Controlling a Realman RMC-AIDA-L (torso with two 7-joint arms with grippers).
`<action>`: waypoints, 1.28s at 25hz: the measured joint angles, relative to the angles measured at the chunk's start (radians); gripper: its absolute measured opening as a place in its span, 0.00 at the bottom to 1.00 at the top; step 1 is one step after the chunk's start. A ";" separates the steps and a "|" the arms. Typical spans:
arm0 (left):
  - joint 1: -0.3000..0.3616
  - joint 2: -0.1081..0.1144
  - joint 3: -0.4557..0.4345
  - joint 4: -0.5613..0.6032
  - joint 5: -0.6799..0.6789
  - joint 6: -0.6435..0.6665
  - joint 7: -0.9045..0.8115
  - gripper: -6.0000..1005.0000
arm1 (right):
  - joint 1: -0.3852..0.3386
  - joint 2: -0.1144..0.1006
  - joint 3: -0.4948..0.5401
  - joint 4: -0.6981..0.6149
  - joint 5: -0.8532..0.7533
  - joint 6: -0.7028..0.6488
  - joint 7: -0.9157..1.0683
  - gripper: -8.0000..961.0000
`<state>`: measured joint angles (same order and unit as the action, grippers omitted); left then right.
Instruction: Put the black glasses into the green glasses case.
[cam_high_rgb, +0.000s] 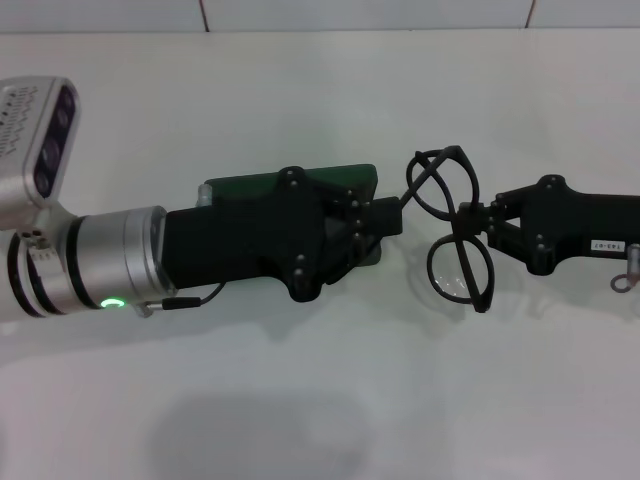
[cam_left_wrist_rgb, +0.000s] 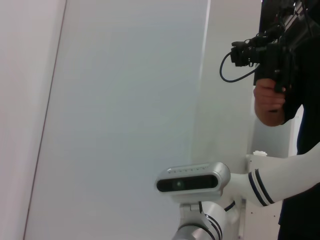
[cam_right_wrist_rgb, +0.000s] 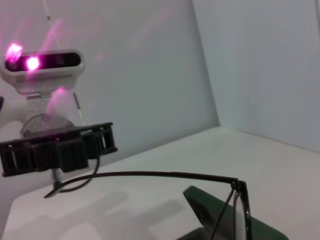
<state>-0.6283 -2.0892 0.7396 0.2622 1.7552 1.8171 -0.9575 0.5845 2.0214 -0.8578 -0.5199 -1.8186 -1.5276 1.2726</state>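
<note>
R gripper (cam_high_rgb: 478, 222) clamps the black glasses (cam_high_rgb: 455, 228) at the bridge, one temple aimed at the green glasses case (cam_high_rgb: 345, 180). L gripper (cam_high_rgb: 385, 222) reaches over the case w/ a temple tip at its fingertips, prob. to steady it; its jaws are shut.

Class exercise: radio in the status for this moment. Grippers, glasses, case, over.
Right gripper shut on thin black-framed glasses, held beside the case. Left gripper over dark green hard case, hiding most of it; lid state unreadable. Nothing else on white table.

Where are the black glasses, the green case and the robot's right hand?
black glasses (cam_high_rgb: 462, 267): head view, lower lens.
green glasses case (cam_high_rgb: 245, 185): head view, lid edge showing above the left arm.
right hand (cam_high_rgb: 478, 218): head view, fingertips at the glasses' bridge.
</note>
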 joint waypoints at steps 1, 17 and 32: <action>-0.001 0.000 0.001 -0.002 0.000 0.000 0.000 0.01 | 0.009 0.000 -0.014 0.000 0.011 -0.006 -0.005 0.06; -0.028 -0.009 0.006 -0.053 0.002 -0.017 -0.027 0.01 | 0.050 0.000 -0.020 0.001 0.081 -0.014 -0.023 0.06; -0.043 -0.011 0.006 -0.079 -0.001 -0.048 -0.027 0.02 | 0.068 0.002 -0.023 0.002 0.093 -0.049 -0.024 0.07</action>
<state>-0.6709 -2.1000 0.7455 0.1830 1.7547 1.7686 -0.9842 0.6523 2.0232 -0.8804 -0.5184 -1.7256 -1.5769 1.2486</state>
